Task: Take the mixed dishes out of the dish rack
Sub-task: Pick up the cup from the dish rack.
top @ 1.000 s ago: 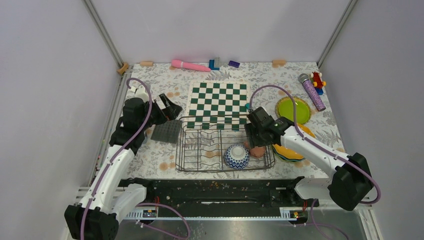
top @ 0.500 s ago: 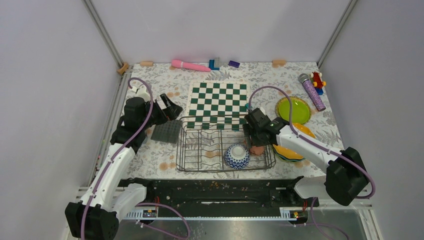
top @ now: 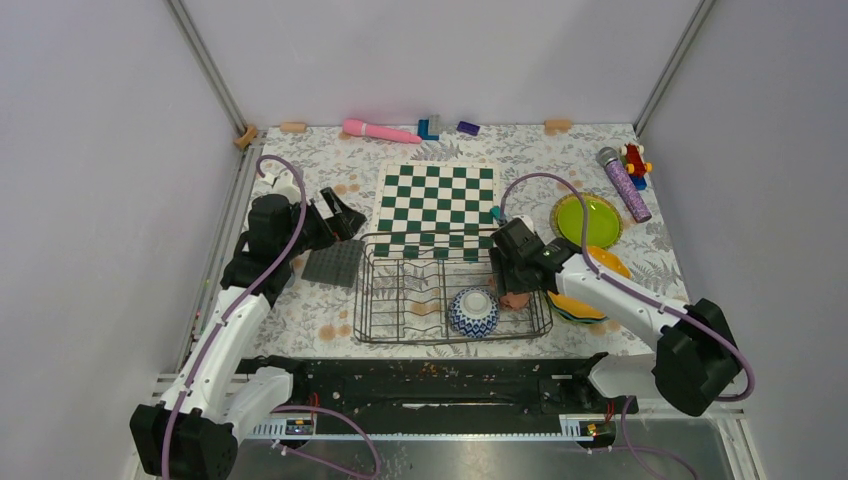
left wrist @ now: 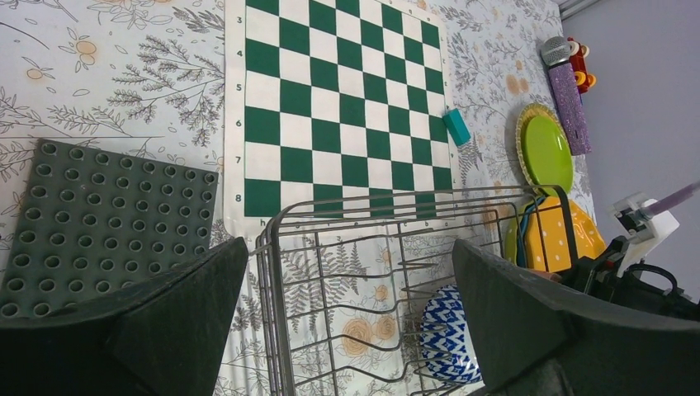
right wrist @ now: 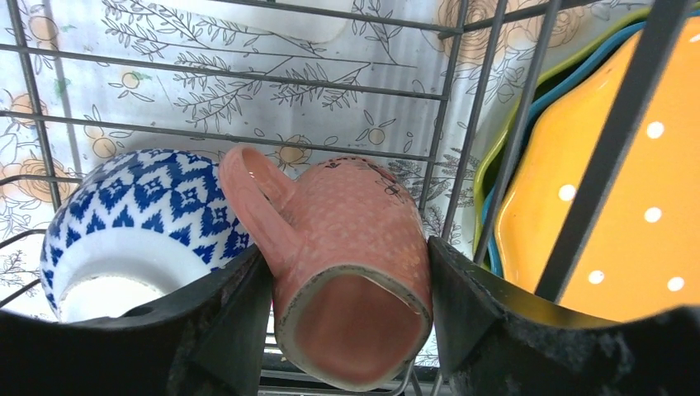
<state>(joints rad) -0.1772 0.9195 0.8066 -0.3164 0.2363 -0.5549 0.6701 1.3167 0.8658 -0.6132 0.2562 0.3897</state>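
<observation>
**Right wrist view: mug lies between the fingers**

Right wrist view has the pink mug (right wrist: 363,214) on its side on the rack (right wrist: 462,107) floor, base toward the camera, mouth away. Its long axis runs along the reach of the right claw (right wrist: 348,285). The fingers sit one on each flank, and both look pressed against it, so I judge the claw clenched on the mug. The handle sticks out left toward the bowl (right wrist: 132,206), which is just beside it. The lift should go straight up to clear the wires.

The mug is matt, speckled ceramic with a thick base rim. The bowl is glazed blue and white. Dotted orange plates (right wrist: 594,190) lie outside the thin dark wire. The left claw (left wrist: 348,272) hangs released, well away by the studded mat (left wrist: 107,214)
</observation>
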